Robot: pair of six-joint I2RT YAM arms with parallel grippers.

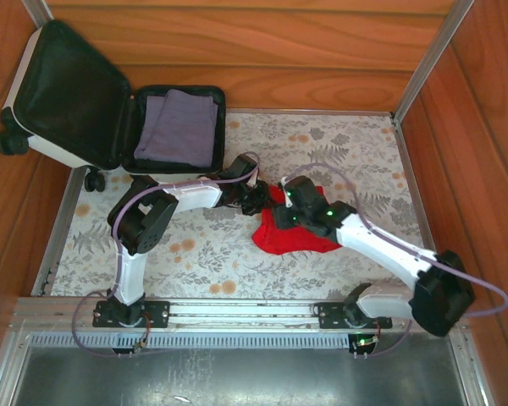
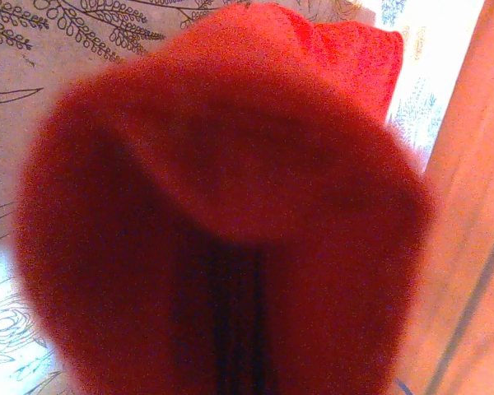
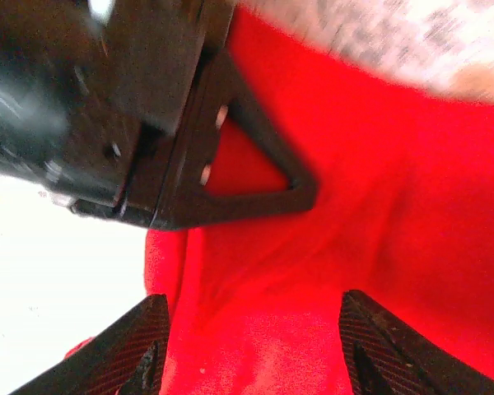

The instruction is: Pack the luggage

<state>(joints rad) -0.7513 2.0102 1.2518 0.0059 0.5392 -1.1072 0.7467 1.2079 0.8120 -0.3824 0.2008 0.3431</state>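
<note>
We are seeing the luggage (image 1: 68, 97) standing open at the far left corner of the desk (image 1: 356, 161). Its lid is tilting back toward the wooden wall (image 1: 237, 51), and a folded grey cloth (image 1: 179, 127) is lying in its base. A red cloth (image 1: 295, 238) is lying near the middle of the desk. The left fingers (image 1: 256, 200) are closed at its far edge, apparently pinching it, though that wrist picture is blurred. The right fingers (image 1: 282, 196) are standing apart just beside them, over the red cloth, gripping nothing.

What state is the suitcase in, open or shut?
Open. The luggage has its lid leaning back, black lining showing, and a folded purple-grey cloth lies in the other half.
</note>
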